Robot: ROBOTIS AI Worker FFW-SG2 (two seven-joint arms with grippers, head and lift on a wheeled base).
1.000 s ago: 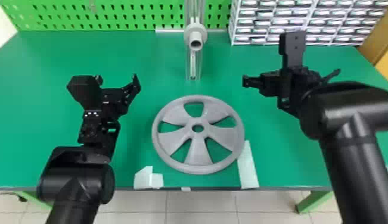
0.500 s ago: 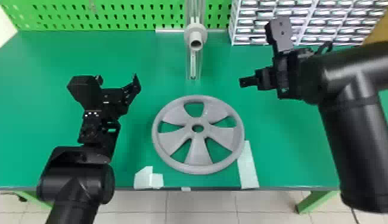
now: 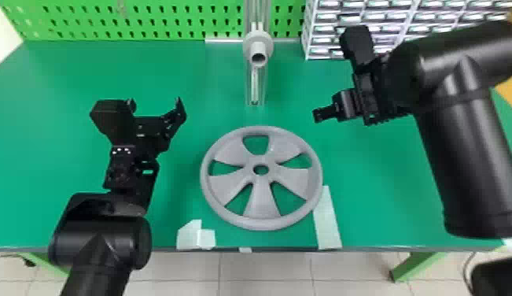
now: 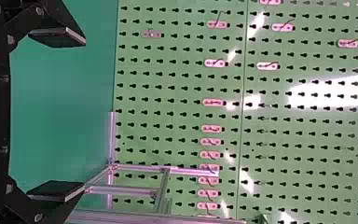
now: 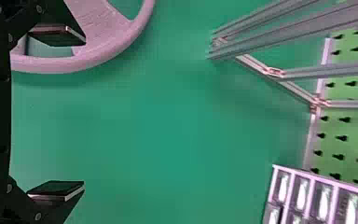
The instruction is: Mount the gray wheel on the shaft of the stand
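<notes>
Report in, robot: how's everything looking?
Left tool and right tool open, empty. Gray wheel flat on table, off shaft. Nothing seen atop wheel.

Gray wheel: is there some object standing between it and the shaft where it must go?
Nothing visible stands in the way. Between the gray wheel and the raised shaft are only bare tabletop and the stand's own upright; the left gripper and right gripper are off to either side.
</notes>
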